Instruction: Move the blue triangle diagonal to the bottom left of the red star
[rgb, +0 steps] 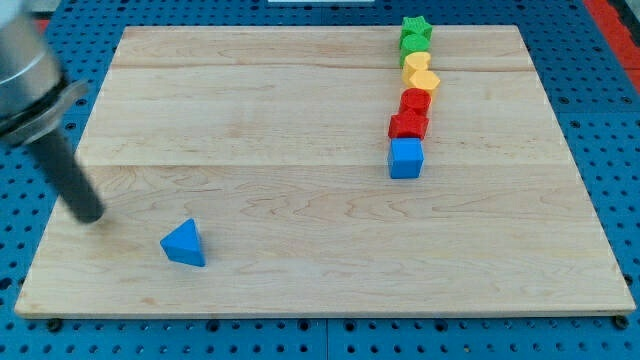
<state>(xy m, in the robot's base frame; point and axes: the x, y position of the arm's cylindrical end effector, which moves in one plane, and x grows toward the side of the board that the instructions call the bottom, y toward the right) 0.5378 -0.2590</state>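
Blue triangle (183, 243), small upright wedge

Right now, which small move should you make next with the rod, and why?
Probably I should slide my tip toward the view's bottom right until it touches the blue triangle. The tip sits apart from the triangle, on its upper-left side, while the red star lies far toward the view's upper right, so the triangle must travel rightward.

A pale wooden board (300, 120) of joined planks, its grain running across the view, filled most of the scene under soft, even light. It lay on a blue pegboard surface (600, 130) dotted with regular holes, which showed on every side. A red strip (612, 18) crossed the view's top right corner.
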